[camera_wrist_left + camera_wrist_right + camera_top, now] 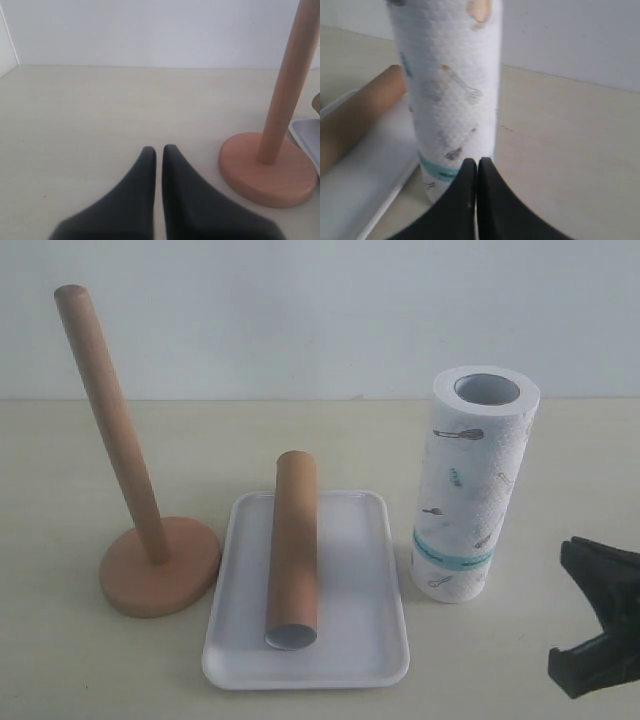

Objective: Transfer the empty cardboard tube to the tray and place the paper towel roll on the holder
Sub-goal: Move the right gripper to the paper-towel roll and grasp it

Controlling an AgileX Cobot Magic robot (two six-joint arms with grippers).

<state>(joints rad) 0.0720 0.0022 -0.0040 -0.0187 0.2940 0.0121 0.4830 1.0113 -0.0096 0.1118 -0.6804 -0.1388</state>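
Note:
The empty cardboard tube [293, 550] lies lengthwise in the white tray [360, 640], its open end towards the near rim. The paper towel roll [475, 485] stands upright on the table just right of the tray. The wooden holder [160, 565] stands left of the tray with its pole bare. My right gripper [598, 615] is low at the right edge, a short way from the roll, shut and empty. In the right wrist view its tips [477, 162] face the roll's [452, 85] teal band. My left gripper [159, 150] is shut and empty, beside the holder base [267, 170].
The beige table runs back to a white wall. The tray's corner [307, 137] shows just past the holder in the left wrist view. The tube [355, 117] and tray [365, 185] lie beside the roll in the right wrist view.

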